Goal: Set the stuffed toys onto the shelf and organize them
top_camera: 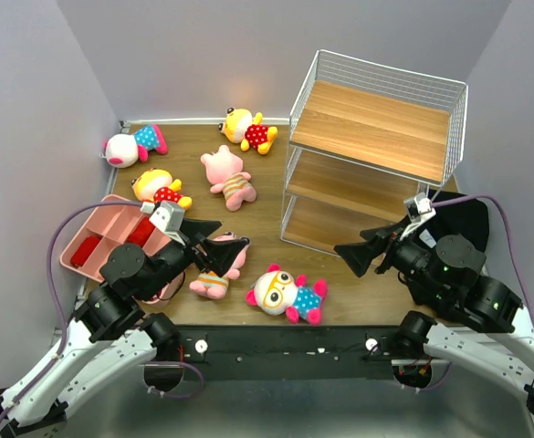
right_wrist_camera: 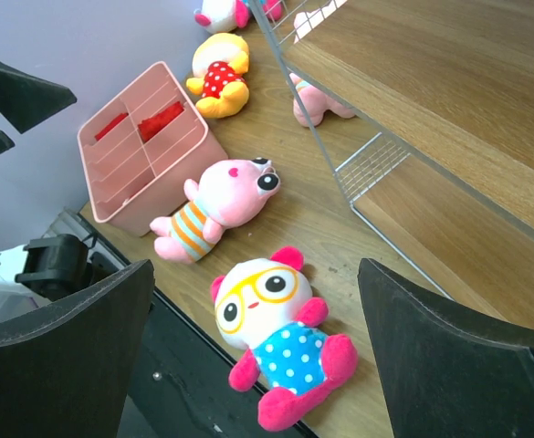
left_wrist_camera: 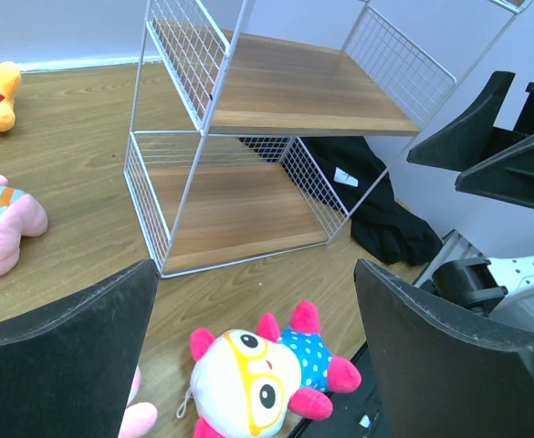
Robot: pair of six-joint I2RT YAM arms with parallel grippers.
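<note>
**Both claws spread wide and empty, 6 toys on the table**

Top view: the left claw [top_camera: 233,234] hides part of a striped pig [top_camera: 214,279] directly under it. A white-faced toy [top_camera: 285,294] with yellow glasses and a blue dotted belly lies between the 2 claws. Beyond the left claw lie a second pig [top_camera: 228,176], 2 yellow toys [top_camera: 246,130] and a far white-faced toy [top_camera: 131,144]. The shelf [top_camera: 376,137], 3 stepped wooden boards in white wire, stands just beyond the right claw [top_camera: 347,258].

Left wrist view: spread fingers [left_wrist_camera: 66,356] frame the white-faced toy; the second pig is cut off at the left edge.

Right wrist view: fingers wide apart, touching nothing; the striped pig lies whole beside a pink tray [right_wrist_camera: 148,155]; the shelf's top runs out of frame.
</note>
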